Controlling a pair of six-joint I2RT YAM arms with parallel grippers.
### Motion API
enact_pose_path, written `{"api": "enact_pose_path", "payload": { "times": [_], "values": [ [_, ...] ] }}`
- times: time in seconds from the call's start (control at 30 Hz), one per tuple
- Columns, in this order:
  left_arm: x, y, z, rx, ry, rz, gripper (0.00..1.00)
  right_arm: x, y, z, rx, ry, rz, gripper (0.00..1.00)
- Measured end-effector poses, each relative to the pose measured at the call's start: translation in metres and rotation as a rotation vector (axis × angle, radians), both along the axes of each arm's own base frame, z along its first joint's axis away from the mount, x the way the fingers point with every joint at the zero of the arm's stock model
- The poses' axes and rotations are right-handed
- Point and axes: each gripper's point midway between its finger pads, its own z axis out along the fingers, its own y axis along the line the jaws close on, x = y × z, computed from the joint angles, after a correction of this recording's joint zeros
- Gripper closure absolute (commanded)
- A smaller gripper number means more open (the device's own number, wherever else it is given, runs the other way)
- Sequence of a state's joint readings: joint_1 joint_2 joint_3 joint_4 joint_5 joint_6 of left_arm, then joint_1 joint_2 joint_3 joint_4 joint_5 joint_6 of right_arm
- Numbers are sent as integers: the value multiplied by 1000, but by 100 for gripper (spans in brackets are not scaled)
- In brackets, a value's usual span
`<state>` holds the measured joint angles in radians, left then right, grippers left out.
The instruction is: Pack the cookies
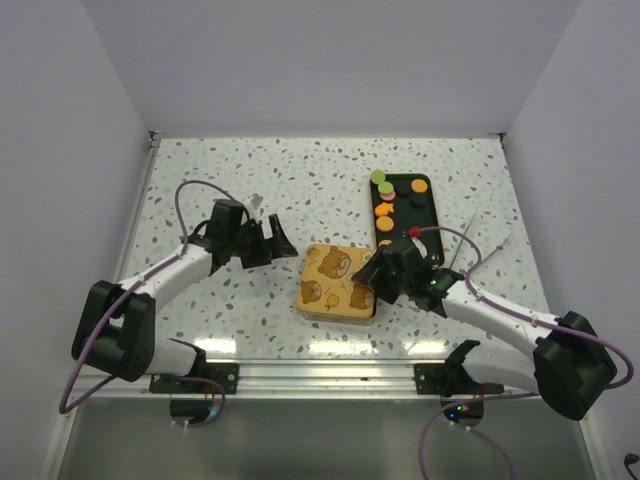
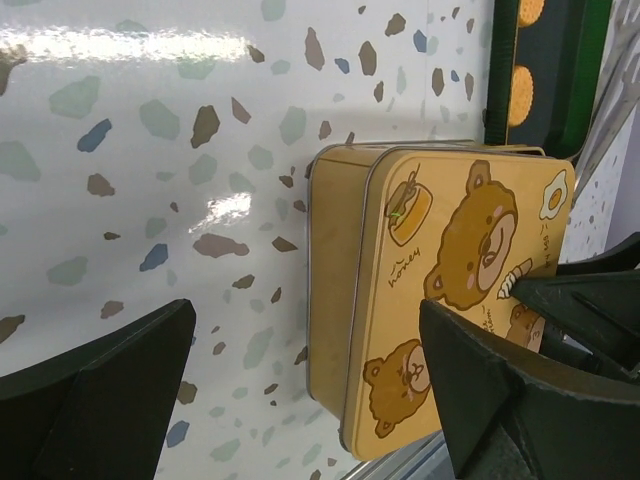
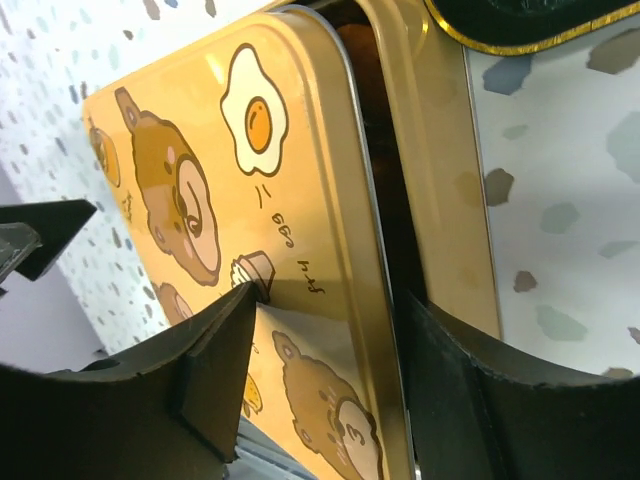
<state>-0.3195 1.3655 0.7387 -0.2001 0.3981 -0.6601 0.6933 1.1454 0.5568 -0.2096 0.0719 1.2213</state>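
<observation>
On the speckled terrazzo tabletop, the yellow rectangular metal tin sits near the middle of the near edge. Its bear-printed lid lies on top but is not seated, and the right wrist view shows a dark slit along its right side. Just beyond the tin, toward the right edge, lies the long dark green tray. Your left gripper hovers over bare tabletop left of the tin, with its jaws spread as wide as they go and nothing between them. Your right gripper is at the tin's right side, jaws partly apart and straddling the lid's rim and the tin's wall. As far as you can see it pinches neither. The cookies, small flat orange discs, are on the tray, so the lid probably has to come clear first. Set one finger well under the lid's lip at that slit before closing, and grip the lid alone, not the wall with it. Lift straight up so the thin metal does not jam. Bring the left claw against the tin's left wall if the tin starts to slide.
</observation>
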Motion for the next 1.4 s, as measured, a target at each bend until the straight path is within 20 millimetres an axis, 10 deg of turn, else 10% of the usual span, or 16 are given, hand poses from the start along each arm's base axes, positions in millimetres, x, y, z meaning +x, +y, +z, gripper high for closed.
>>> {"api": "enact_pose_path", "payload": {
  "times": [0.93, 1.4],
  "values": [
    [-52, -86, -10, -48, 2, -287, 0, -3, -36, 2, -290, 97, 5, 28],
    [-56, -94, -11, -46, 13, -275, 0, 0, -68, 35, -416, 36, -7, 32]
  ]
}}
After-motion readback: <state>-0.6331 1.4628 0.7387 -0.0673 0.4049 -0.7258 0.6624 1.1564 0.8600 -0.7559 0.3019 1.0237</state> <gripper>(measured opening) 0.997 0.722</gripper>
